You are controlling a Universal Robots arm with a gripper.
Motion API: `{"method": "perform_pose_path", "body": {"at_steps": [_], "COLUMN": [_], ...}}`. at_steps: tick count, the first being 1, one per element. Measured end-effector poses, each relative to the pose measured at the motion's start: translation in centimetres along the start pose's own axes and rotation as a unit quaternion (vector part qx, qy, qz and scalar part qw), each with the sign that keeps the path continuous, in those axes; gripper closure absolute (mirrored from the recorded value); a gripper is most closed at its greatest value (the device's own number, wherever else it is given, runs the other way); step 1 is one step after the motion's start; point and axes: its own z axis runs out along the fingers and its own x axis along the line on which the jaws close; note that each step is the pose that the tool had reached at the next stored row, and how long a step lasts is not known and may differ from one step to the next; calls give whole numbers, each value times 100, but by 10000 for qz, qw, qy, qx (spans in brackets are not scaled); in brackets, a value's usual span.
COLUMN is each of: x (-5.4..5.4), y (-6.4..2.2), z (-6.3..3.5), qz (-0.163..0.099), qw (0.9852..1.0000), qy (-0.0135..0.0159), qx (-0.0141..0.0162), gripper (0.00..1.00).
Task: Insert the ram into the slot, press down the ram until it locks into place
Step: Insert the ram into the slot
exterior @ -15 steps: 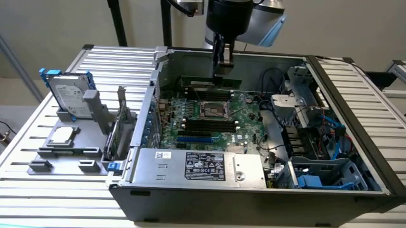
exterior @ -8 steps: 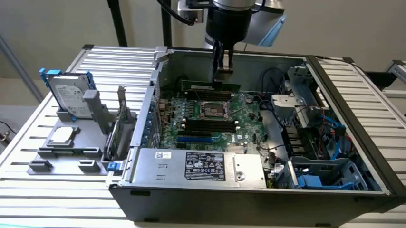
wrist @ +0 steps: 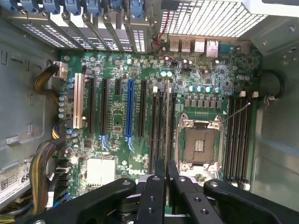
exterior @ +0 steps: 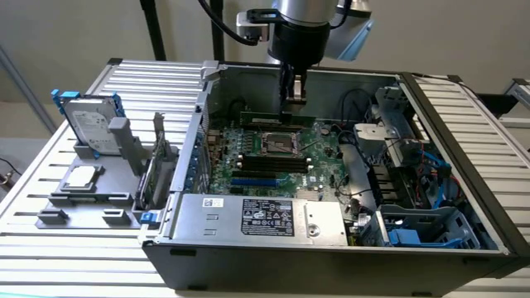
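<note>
A ribbed pale metal table carries a dark, open computer case lying on its side, with a plain beige wall behind. Inside, a silver-framed processor socket sits mid-way on the large green motherboard.

In the exterior view the arm's black gripper hangs just beyond the processor socket. Its jaws are pinched on the ram — a long, flat green stick held on edge, clear of the board and not yet seated. The slot, a long narrow black plastic socket with pale end clips, lies in a bank of four between the processor socket and a blue socket.

Well away from the processor socket, towards the exterior view's left, a grey fixture tray holds a silver hard drive.

The arm is cut off at the top edge. The fingers hide the stick's middle, and its chips are too small to make out — nor can I tell which of the four slots it lines up with.
</note>
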Motion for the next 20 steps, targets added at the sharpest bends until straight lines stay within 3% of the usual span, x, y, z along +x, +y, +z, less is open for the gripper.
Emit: {"method": "perform_pose_path", "body": {"at_steps": [12, 20], "x": [11, 74], "y": [-77, -86], "z": [217, 361], "qz": [0, 0], "qw": [10000, 10000], "qy": [-1, -1], "qx": [0, 0], "gripper": [87, 87]}}
